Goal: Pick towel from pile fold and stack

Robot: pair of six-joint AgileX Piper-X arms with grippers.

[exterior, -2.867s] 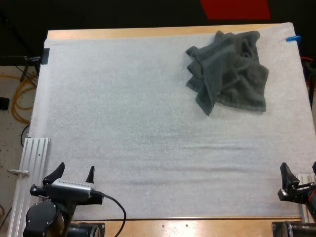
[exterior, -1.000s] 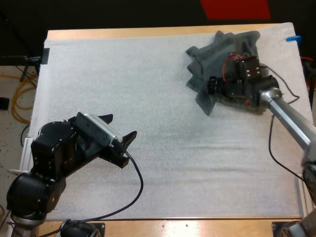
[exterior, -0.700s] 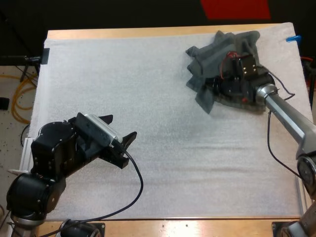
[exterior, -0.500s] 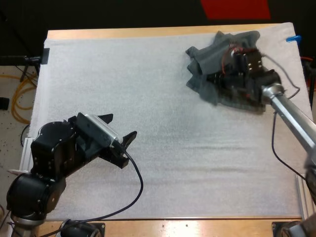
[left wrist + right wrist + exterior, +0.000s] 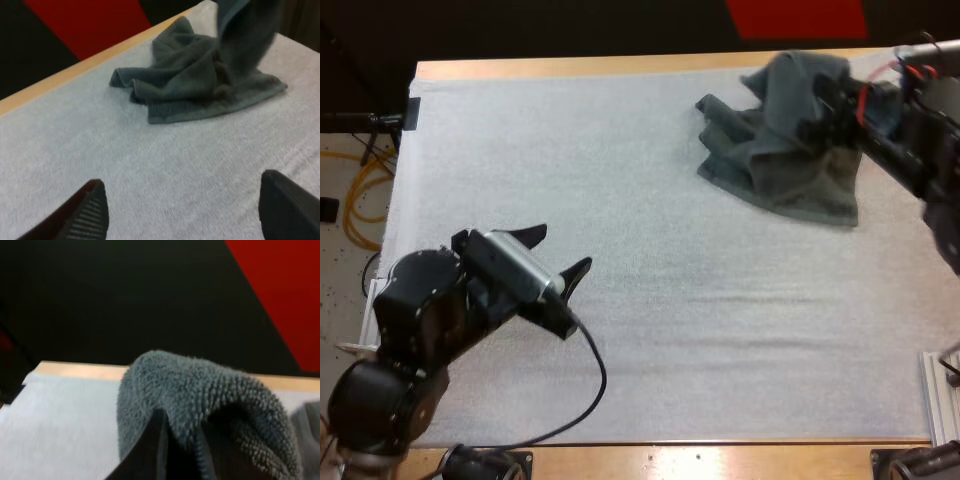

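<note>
Pinching a fold of the dark grey-green towel [image 5: 788, 85] at the far right of the white mat [image 5: 620, 150], my right hand [image 5: 181, 442] presses its two fingers on the terry from both sides, the cloth humped over them above the pile [image 5: 780, 170]. My left hand [image 5: 563, 249] hovers over the near left of the mat, fingers spread wide, holding nothing. Done well, I judge, the lift goes straight up until the towel hangs free of the pile, then across to the bare middle of the mat, where the left hand can take an edge. The pile sprawls left to right near the desk's [image 5: 570, 67] far edge. The gripped part drapes down from the pinch, and crumpled as it is, its true long axis cannot be told.
</note>
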